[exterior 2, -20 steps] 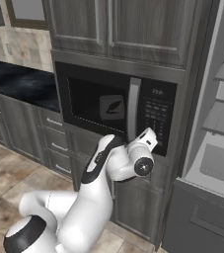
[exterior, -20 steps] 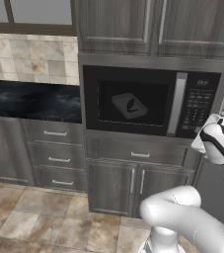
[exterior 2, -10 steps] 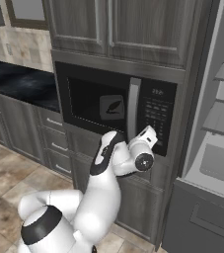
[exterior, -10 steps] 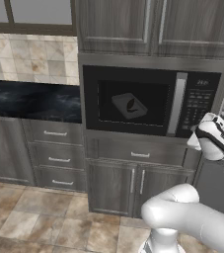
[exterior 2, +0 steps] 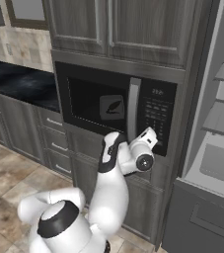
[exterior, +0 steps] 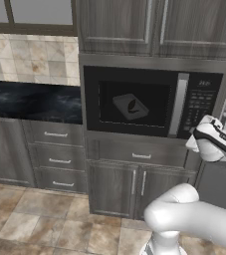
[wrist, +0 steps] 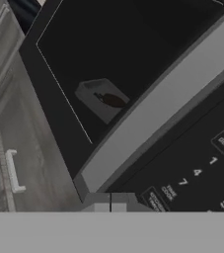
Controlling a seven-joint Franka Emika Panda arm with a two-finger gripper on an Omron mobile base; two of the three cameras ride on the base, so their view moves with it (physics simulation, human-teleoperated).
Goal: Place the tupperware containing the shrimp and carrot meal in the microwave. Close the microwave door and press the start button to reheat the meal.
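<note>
Hovering gripper closed, empty, nr keypad.

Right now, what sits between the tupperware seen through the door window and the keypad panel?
The door's vertical grey handle strip stands between the tupperware and the keypad panel, plain in the left base view and the hand view.

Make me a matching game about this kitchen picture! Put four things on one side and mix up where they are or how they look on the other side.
Things:
1. tupperware
2. microwave door
3. gripper
4. keypad

States or places:
A. shut, with nothing held
B. closed over the oven
C. to the right of the grey handle strip
D. inside the microwave, seen through the glass

Pairs: 1-D, 2-B, 3-A, 4-C
</note>
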